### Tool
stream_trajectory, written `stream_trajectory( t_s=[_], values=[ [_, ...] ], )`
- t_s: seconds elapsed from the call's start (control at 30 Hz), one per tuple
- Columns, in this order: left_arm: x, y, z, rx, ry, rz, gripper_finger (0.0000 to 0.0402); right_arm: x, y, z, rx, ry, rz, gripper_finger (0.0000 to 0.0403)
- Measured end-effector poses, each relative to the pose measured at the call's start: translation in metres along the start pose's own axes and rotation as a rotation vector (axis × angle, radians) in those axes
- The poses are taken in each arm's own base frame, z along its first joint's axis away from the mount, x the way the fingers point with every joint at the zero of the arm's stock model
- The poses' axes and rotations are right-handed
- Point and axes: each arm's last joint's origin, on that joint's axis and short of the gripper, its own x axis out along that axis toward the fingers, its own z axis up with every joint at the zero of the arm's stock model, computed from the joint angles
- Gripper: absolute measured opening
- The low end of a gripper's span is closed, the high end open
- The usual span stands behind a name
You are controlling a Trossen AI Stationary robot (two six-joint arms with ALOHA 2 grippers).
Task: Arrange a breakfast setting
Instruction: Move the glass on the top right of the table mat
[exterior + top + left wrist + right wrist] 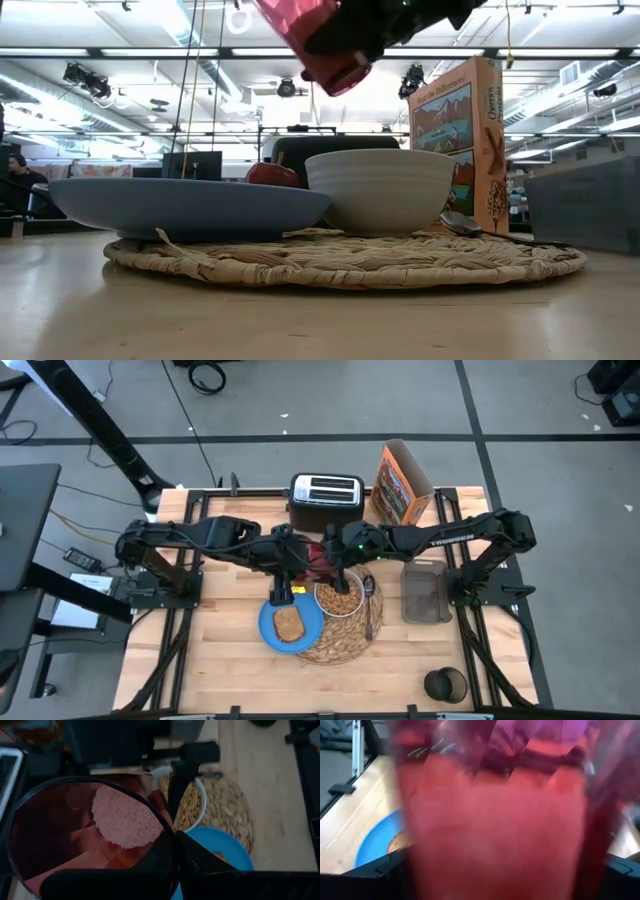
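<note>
Near the middle of the high view, the two dark arms meet above the table. Between them is the pink-red cup (320, 557), held up in the air. In the low view the cup (325, 40) hangs tilted at the top of the frame, over the bowl and plate.

The left gripper (297, 560) is pinched tight on the cup. In the left wrist view the cup's (95, 835) round rim fills the left half of the frame, and one dark finger (200, 865) presses at its edge.

The right gripper (342, 565) is right at the cup too. Its fingers are spread wide. In the right wrist view the cup (495, 820) fills nearly the whole frame, sitting between the fingers. It cannot be told whether they touch it.

Below, the round woven straw placemat (345, 645) lies in the lower middle of the high view. The white bowl (340, 600) sits on it, full of brown cereal. The small blue plate (272, 628) sits at the mat's left edge, with the toast slice (290, 624) on it. The metal spoon (371, 610) lies on the mat just right of the bowl. In the low view the red apple (272, 174) peeks up behind the plate.

At the top edge of the table stand a black toaster (326, 500) and a cereal box (402, 484).
</note>
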Motion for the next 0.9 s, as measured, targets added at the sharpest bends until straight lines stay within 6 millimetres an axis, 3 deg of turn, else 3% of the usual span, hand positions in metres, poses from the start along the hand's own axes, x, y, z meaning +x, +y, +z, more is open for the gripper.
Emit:
stream_trajectory(
  t_s=[0.23,0.57,0.9],
  values=[
    [0.012,-0.002,0.000,0.045,0.041,-0.003,0.0014,-0.002,0.000,0.002,0.001,-0.012,0.006,0.0390],
    [0.014,0.002,0.004,0.078,0.013,-0.022,0.0014,-0.003,0.000,0.002,0.068,0.004,0.079,0.0377],
    [0.032,-0.001,0.006,0.109,0.044,-0.038,0.0014,-0.008,-0.003,0.002,0.074,0.108,0.114,0.0381]
  ],
)
